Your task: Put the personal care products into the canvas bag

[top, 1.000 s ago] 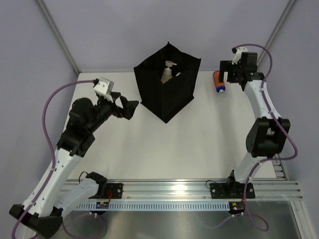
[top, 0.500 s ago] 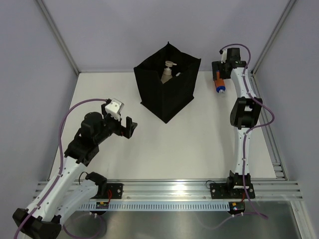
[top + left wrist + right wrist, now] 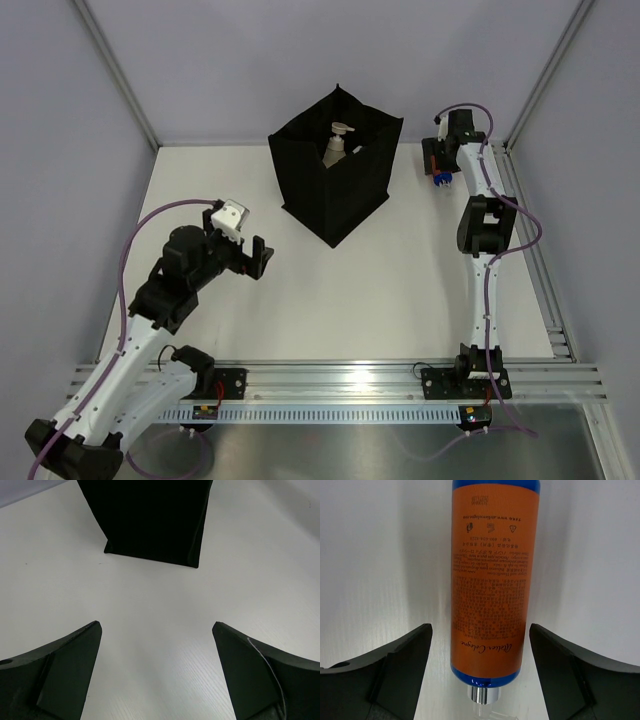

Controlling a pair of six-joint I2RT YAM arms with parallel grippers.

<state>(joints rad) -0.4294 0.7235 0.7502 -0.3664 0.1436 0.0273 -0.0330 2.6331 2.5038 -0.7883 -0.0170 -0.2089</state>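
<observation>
The black canvas bag [image 3: 336,165] stands upright at the table's back centre, with a tan pump bottle [image 3: 337,147] inside it. The bag's lower part also shows in the left wrist view [image 3: 150,520]. An orange bottle [image 3: 493,580] with blue ends and a silver neck lies on the table at the back right; in the top view only its blue end [image 3: 441,180] and a strip of orange show under the arm. My right gripper [image 3: 481,630] is open, its jaws straddling the bottle without touching it. My left gripper [image 3: 156,630] is open and empty above bare table, left of the bag.
Grey walls and metal frame posts close in the back and both sides. A metal rail [image 3: 400,380] runs along the near edge by the arm bases.
My right arm stretched toward the back and lowered its gripper over the orange bottle, now mostly covering it. My left arm lowered its gripper toward the table and then held still.
</observation>
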